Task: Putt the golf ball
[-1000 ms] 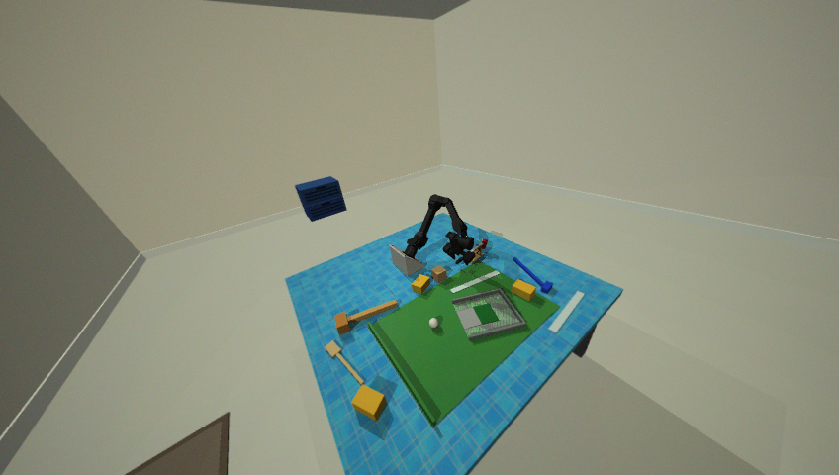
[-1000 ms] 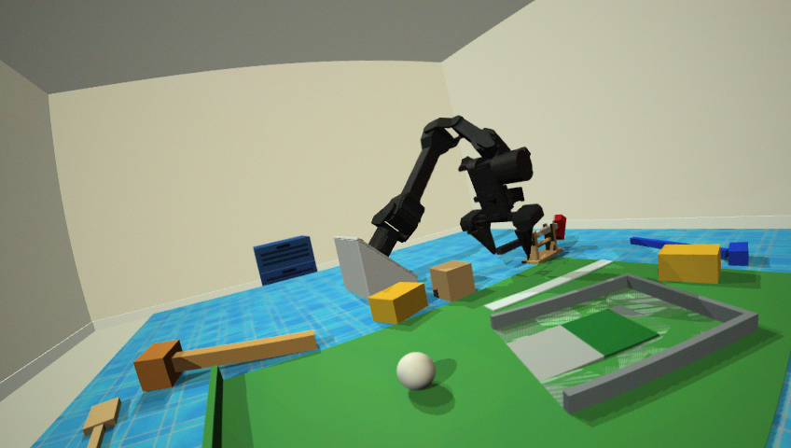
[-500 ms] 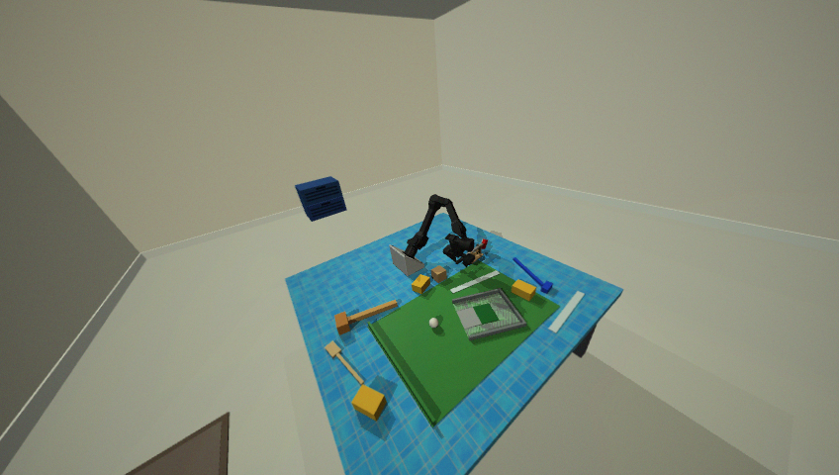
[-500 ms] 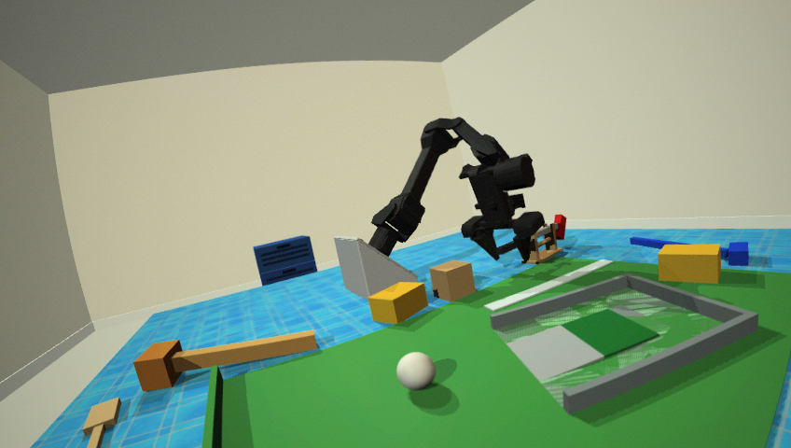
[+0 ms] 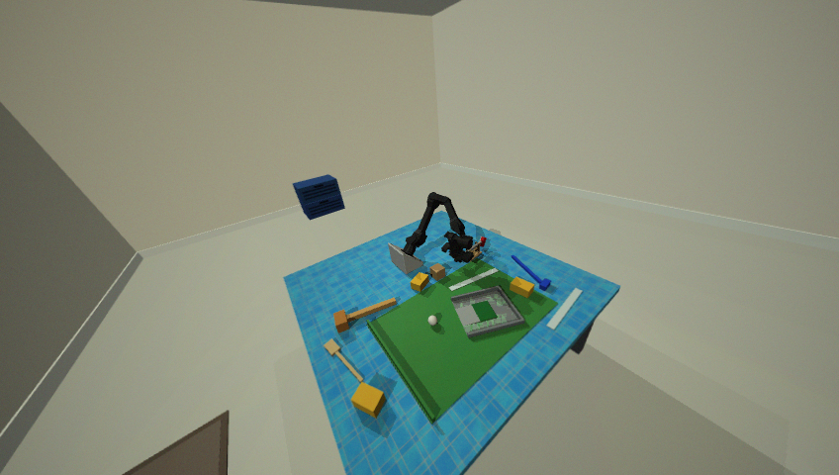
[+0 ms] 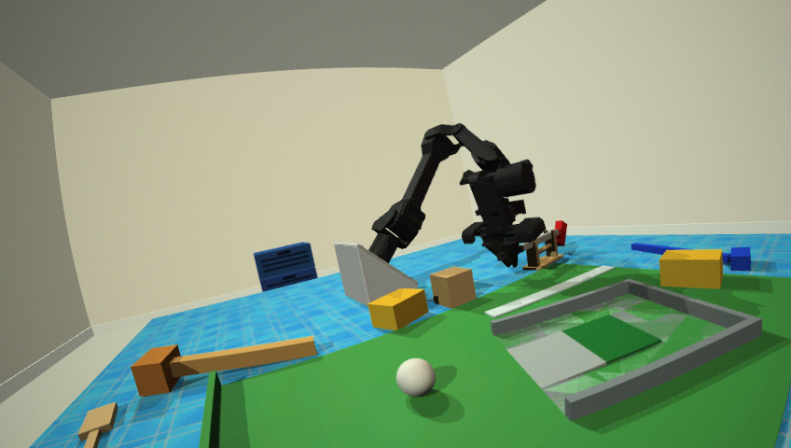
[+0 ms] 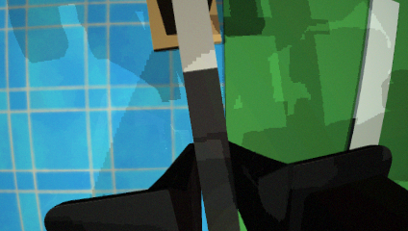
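Note:
The red putter lies across a small wooden stand, its red head at the far end. My gripper is shut on its dark handle, with one finger on each side in the wrist view. The white golf ball sits on the green mat. The light grey ramp leads up to the dark green raised green, inside a grey border. The handle's end is partly hidden by the fingers in the top and exterior views.
A yellow block and a tan block stand near the arm's base. Another yellow block and a blue club lie beyond the border. An orange mallet lies left of the mat.

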Robot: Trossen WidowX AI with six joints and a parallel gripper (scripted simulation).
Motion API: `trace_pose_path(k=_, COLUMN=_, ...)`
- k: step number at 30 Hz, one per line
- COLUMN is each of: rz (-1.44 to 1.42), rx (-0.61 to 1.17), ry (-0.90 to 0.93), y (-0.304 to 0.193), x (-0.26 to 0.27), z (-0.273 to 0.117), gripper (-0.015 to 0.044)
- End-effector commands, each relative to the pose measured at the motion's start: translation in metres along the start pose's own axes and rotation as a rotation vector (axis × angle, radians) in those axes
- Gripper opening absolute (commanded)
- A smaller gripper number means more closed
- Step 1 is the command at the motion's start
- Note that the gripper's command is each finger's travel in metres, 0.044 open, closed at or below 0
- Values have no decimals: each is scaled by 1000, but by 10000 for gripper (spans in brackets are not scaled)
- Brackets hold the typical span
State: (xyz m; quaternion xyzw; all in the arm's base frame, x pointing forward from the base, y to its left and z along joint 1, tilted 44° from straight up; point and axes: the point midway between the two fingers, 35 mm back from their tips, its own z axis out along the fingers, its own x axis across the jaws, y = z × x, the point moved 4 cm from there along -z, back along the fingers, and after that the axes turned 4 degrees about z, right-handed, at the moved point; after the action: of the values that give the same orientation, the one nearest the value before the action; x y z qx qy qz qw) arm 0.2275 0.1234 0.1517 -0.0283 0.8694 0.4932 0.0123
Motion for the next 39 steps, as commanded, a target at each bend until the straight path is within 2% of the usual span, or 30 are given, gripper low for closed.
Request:
trace_pose_path(k=1, rz=-2, rx=0, ry=0, y=0, x=0, z=0, gripper=0)
trace_pose_path(k=7, rz=-2, rx=10, ry=-1, y=2, x=-2, z=-14, gripper=0)
trace_pose_path(k=26, rz=2, rx=6, ry=2, y=24, x=1, z=-93, gripper=0)
trace_pose_path(k=30, rz=10, rx=13, ry=1, y=21, x=1, z=-89, gripper=0)
trace_pose_path(k=39, rz=406, rx=90, ry=-57, y=-33, x=-21, z=-112, gripper=0)
